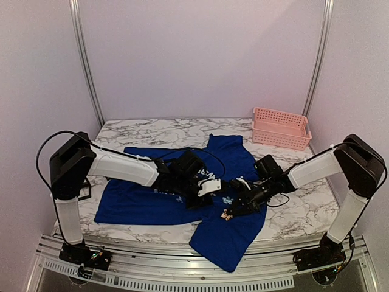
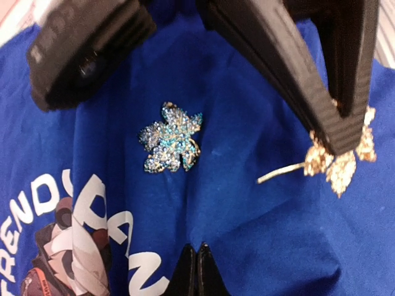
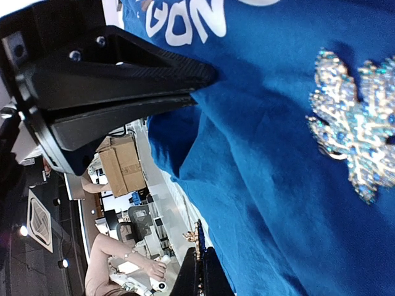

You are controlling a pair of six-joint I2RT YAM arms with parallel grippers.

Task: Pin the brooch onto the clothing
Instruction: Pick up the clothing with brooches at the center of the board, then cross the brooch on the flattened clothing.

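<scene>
Left gripper (image 2: 197, 262) is pressing both fingers together with no gap showing, pinching up a fold of the T-shirt (image 1: 140, 204). The blue cloth is puckering around its tips. The shirt is lying spread on the marble table (image 1: 298, 213) beneath both grippers, one part drooping over the near edge. The chest print (image 2: 68, 246), white letters around a dark picture, is sitting just left of the left gripper's tips in the left wrist view. A blue-and-silver crystal brooch (image 2: 171, 139) is resting on the cloth just ahead of those tips, between the two grippers; whether it is fastened I cannot tell.

Right gripper (image 2: 338, 139) is coming in opposite the left one, tips angled down toward the cloth and clamped narrow on the gold brooch (image 2: 342, 169). The gold leaves are showing just under its tips, close over the shirt, with the pin sticking out toward the crystal brooch. A pink basket (image 1: 281, 128) is sitting well beyond the right gripper, at the table's far corner.
</scene>
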